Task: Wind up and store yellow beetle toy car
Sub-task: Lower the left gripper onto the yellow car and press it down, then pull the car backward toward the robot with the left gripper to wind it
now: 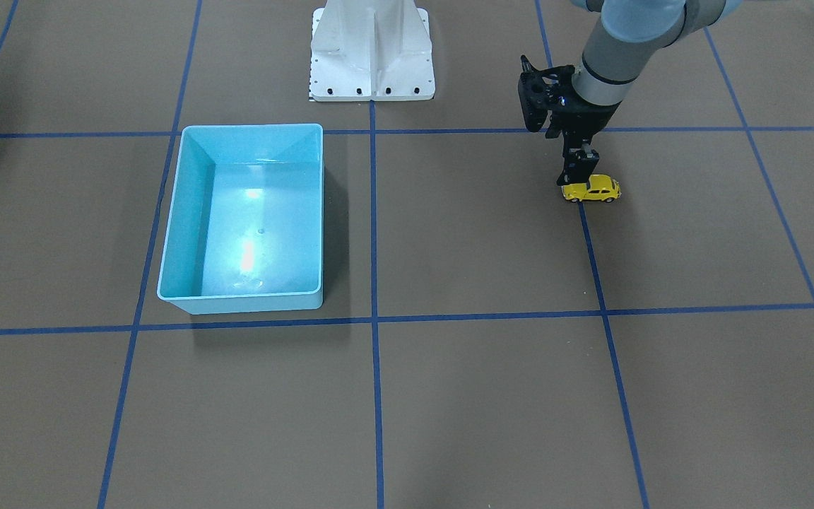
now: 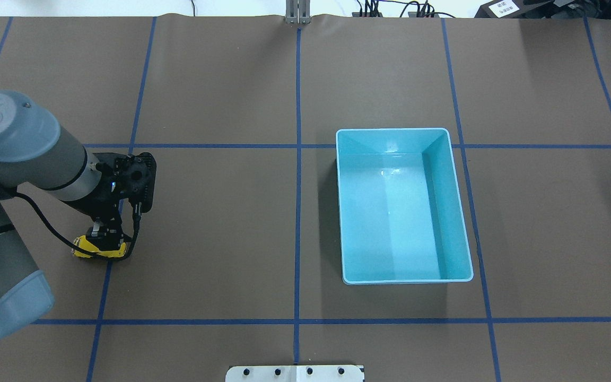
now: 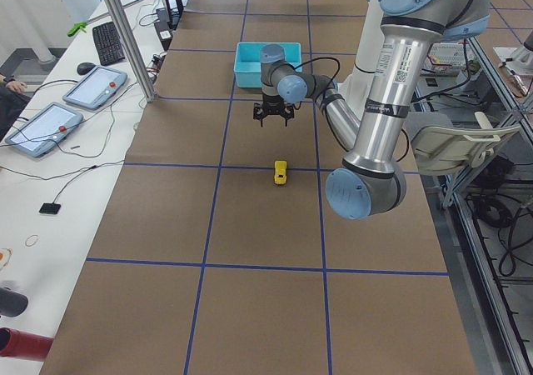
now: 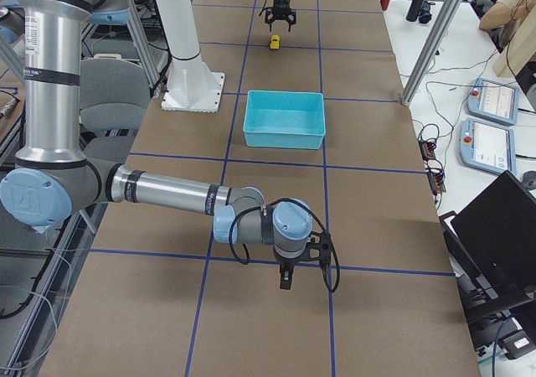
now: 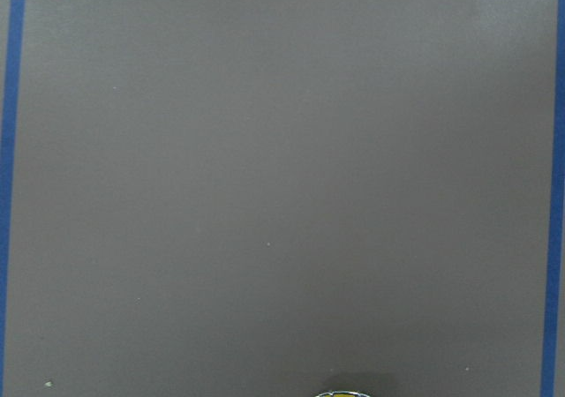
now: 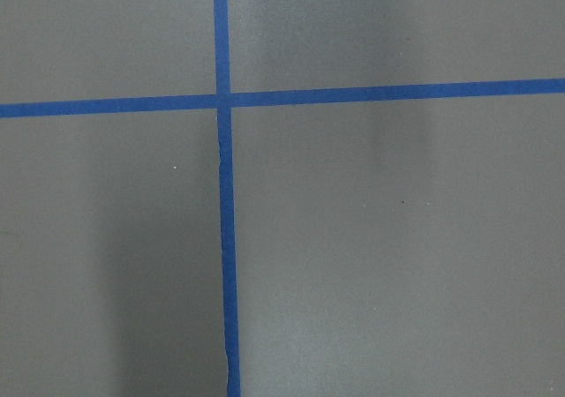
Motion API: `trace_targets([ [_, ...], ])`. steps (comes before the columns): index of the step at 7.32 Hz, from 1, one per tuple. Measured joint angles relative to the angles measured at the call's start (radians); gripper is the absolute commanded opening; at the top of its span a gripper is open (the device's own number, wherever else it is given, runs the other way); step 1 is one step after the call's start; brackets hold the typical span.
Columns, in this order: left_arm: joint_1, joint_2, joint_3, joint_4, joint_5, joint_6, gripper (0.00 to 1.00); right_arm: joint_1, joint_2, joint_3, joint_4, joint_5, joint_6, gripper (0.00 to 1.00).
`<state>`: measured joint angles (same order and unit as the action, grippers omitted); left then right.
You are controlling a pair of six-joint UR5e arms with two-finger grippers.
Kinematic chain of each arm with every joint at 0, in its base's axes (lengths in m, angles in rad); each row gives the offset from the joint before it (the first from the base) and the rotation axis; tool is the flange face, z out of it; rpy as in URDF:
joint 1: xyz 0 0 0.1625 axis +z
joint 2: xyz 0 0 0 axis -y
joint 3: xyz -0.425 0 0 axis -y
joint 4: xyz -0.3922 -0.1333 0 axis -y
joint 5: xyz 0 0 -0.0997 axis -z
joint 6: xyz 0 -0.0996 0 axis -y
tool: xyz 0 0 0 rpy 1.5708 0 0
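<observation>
Progress looks nil: your left tool (image 1: pixel 579 177) hangs open, empty, above the unstored yellow beetle toy car (image 1: pixel 593 189).

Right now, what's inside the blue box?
Nothing. The light blue bin is empty: the overhead view shows its whole bare, shiny floor, so nothing is covered. The yellow beetle toy car sits on the table, outside it.

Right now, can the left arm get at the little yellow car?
Probably yes: the left gripper hovers open right above the yellow car, which stands alone on the table with nothing between them.
</observation>
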<state>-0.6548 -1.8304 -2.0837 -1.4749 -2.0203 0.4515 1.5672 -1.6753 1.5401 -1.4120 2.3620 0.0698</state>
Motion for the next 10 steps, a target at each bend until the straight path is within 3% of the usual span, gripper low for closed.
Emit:
trace_targets([
  [4,0.066,0.17,-0.053,-0.182,0.076,-0.108,1.0,0.0,-0.016,0.0,0.001,-0.001,-0.001,1.0],
  [10,0.09,0.197,0.008,-0.21,0.106,-0.008,1.0,0.0,-0.021,-0.005,-0.001,-0.002,0.001,1.0],
])
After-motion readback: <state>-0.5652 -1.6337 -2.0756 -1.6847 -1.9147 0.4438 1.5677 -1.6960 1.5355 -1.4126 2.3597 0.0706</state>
